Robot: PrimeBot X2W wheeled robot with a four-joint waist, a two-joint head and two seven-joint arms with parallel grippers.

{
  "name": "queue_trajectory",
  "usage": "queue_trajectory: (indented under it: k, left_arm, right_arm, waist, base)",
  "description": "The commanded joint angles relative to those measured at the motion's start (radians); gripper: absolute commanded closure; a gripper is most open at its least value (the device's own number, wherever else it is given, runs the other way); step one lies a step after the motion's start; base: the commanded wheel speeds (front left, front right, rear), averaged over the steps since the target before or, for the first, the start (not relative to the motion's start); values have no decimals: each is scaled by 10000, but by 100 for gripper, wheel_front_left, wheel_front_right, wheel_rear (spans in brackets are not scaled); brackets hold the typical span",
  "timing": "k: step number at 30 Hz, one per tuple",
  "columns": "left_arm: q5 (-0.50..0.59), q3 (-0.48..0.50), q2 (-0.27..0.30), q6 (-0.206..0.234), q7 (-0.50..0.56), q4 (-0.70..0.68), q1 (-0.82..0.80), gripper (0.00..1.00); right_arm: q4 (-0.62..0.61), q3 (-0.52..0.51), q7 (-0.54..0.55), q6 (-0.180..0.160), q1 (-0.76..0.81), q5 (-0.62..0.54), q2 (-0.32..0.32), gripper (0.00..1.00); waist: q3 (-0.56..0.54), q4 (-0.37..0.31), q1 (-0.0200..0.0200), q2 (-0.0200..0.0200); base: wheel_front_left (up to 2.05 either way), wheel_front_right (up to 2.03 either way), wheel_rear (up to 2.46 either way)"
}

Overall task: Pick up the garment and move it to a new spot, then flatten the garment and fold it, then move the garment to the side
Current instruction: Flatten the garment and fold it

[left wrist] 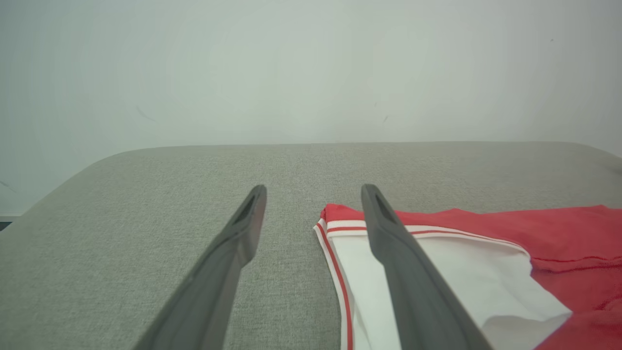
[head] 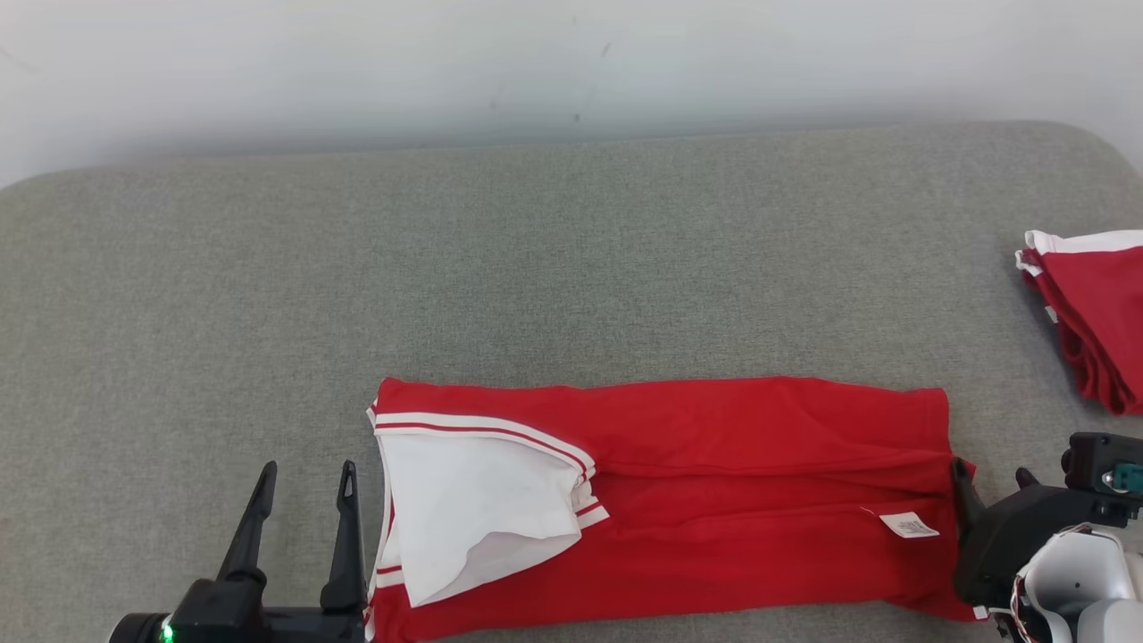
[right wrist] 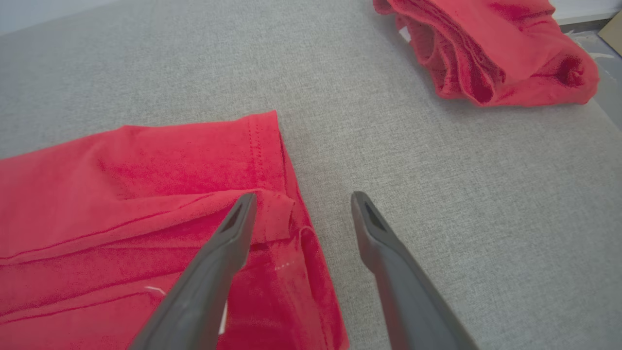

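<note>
A red garment with white, red-striped trim lies folded into a long band near the front of the grey surface. Its white sleeve part is at the left end, a small label near the right end. My left gripper stands open just left of the garment's left end, nothing between its fingers. In the left wrist view the garment's trimmed edge lies beside the right finger. My right gripper is open over the garment's right hem, holding nothing; its dark body sits at the garment's right end.
A second red and white garment lies bunched at the right edge of the grey padded surface, also seen as a red heap in the right wrist view. A pale wall stands behind the surface.
</note>
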Motion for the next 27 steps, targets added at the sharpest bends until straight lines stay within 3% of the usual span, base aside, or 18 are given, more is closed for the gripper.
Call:
queue_trajectory:
  k: [1,12,22,23,24,25,26,27]
  left_arm:
    - [154,148,-135,-87,-25,83,130,0]
    - [549,1149,-791,-720,-26,374,228,0]
    - [1027,1720,-1228,-1253,-27,655,176,0]
    - [1066,1761,-1257,-1304,-27,682,188,0]
    - [1079,1796,-1291,-1319,-27,711,202,0]
    - [1100,1844,-1325,-1368,-27,735,215,0]
    - [1109,1878,-1355,-1397,-27,759,229,0]
    - [1143,1917,-1383,-1417,-27,777,243,0]
  right_arm:
    - [146,-73,173,-25,-75,-171,49,0]
    - [1028,-348,784,-25,-535,-734,39,0]
    - [1888,653,1316,-5,-707,-248,-101,0]
    - [1911,767,1352,1,-692,-185,-131,9]
    - [1940,901,1397,1,-676,-92,-165,44]
    - [1982,1031,1432,3,-658,4,-203,65]
    - [2003,1133,1434,3,-654,69,-237,75]
    - [2024,1194,1426,1,-652,124,-278,100]
  waist:
    - [52,54,0,0]
    - [373,170,0,0]
    - [567,169,0,0]
    - [561,167,0,0]
    - [551,165,0,0]
    - [542,160,0,0]
    - [531,154,0,0]
    - [517,149,0,0]
  base:
    - [0,0,0]
    - [0,0,0]
    - [0,0,0]
    - [0,0,0]
    - [0,0,0]
    - [0,0,0]
    - [0,0,0]
    - [0,0,0]
